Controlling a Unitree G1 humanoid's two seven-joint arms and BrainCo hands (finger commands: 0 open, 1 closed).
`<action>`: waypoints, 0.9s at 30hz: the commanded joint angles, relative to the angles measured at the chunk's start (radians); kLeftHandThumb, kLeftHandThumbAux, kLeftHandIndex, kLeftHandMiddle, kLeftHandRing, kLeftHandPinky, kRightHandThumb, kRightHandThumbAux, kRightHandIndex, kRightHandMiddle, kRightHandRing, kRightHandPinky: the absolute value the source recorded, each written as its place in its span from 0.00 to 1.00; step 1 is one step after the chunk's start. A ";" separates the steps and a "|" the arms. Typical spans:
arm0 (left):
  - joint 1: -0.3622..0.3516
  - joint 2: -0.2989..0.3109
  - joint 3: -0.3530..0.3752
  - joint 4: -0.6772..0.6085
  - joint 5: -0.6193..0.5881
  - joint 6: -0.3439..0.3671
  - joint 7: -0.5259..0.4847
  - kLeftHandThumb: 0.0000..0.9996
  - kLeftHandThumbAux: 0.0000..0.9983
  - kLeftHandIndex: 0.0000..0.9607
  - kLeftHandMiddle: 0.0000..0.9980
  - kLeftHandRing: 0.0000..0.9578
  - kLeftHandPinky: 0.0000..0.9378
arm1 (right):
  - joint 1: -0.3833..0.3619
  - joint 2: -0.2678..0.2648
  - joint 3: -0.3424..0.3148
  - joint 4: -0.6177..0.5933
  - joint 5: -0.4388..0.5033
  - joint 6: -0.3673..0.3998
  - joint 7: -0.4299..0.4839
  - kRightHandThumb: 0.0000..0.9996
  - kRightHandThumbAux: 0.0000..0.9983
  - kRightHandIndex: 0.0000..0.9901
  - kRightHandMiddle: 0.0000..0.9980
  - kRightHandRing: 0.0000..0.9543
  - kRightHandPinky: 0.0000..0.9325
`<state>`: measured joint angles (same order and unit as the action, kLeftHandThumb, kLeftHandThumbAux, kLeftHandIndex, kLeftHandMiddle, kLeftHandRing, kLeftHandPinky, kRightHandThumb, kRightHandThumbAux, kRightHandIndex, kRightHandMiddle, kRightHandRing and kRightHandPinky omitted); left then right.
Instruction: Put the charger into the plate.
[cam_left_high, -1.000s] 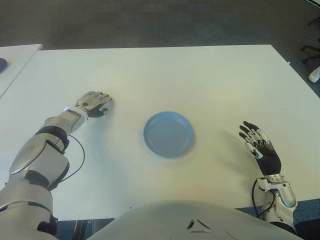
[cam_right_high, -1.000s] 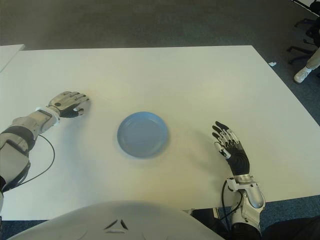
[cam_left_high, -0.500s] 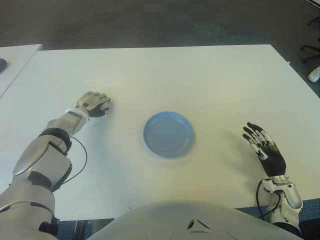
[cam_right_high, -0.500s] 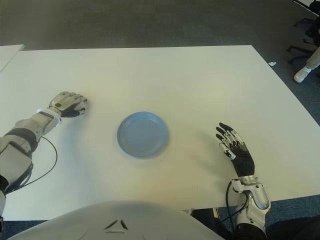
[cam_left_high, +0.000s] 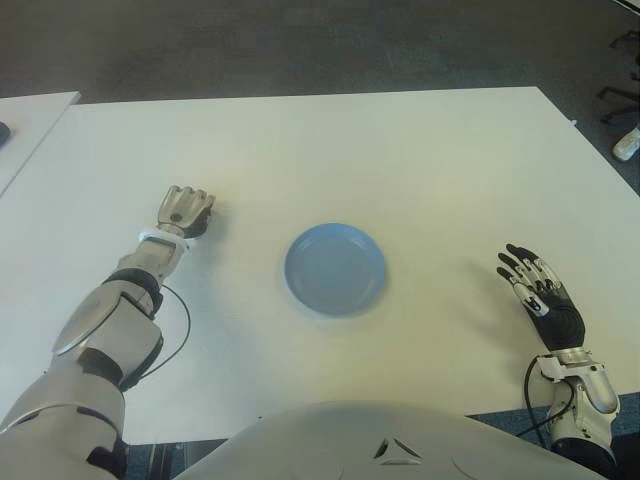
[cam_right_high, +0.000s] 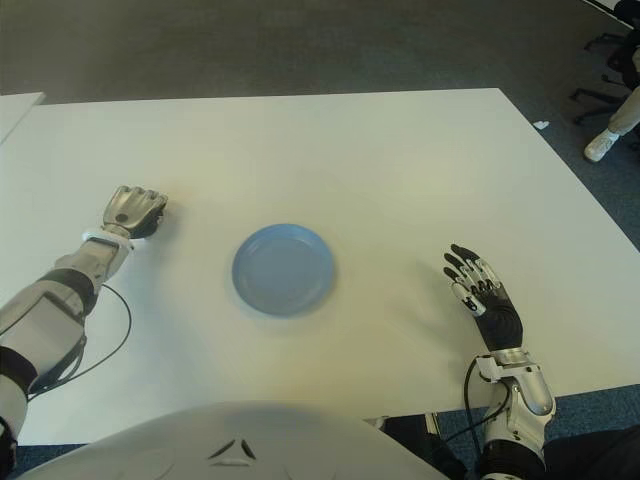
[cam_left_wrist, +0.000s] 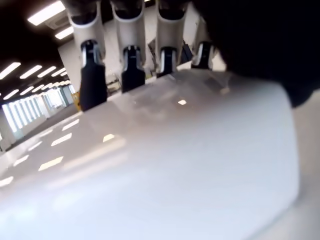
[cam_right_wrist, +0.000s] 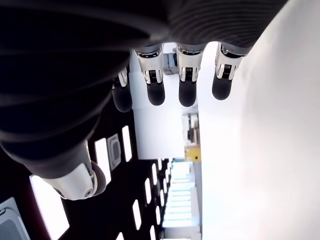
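Observation:
A round blue plate (cam_left_high: 334, 268) sits near the middle of the white table (cam_left_high: 400, 150), with nothing in it. Left of the plate, my left hand (cam_left_high: 186, 210) is curled down against the table. Its wrist view shows the fingers (cam_left_wrist: 130, 65) curled over the glossy white table top. From the eye views no charger can be seen at that hand. My right hand (cam_right_high: 480, 295) shows to the right of the plate near the front edge. Its fingers (cam_right_wrist: 187, 92) are spread and hold nothing.
A second white table (cam_left_high: 25, 120) stands at the far left with a dark object (cam_left_high: 3, 130) at its edge. On the dark floor past the right edge are a chair base (cam_left_high: 620, 95) and a light shoe (cam_left_high: 628, 146).
My left hand has curled tighter and turned, its forearm swinging in toward my body. My right hand has moved to the right.

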<state>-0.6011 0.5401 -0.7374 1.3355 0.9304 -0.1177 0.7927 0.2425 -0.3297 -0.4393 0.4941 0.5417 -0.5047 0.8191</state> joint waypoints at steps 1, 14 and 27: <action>0.045 -0.059 0.020 0.018 -0.016 0.035 0.116 0.73 0.69 0.46 0.74 0.77 0.81 | -0.014 0.010 -0.002 0.068 0.005 0.039 0.014 0.25 0.67 0.12 0.10 0.08 0.07; 0.054 -0.159 0.142 0.027 -0.121 -0.006 0.404 0.74 0.70 0.46 0.86 0.88 0.92 | -0.103 -0.027 -0.026 0.184 -0.004 0.041 0.040 0.25 0.67 0.12 0.10 0.08 0.07; 0.060 -0.171 0.160 0.036 -0.125 -0.014 0.410 0.74 0.70 0.46 0.89 0.91 0.94 | -0.179 -0.042 -0.029 0.282 -0.025 0.025 0.044 0.25 0.67 0.12 0.10 0.08 0.07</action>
<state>-0.5636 0.3776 -0.5850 1.3573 0.8131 -0.1294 1.1907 0.0643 -0.3972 -0.4799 0.7233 0.5337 -0.4963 0.8616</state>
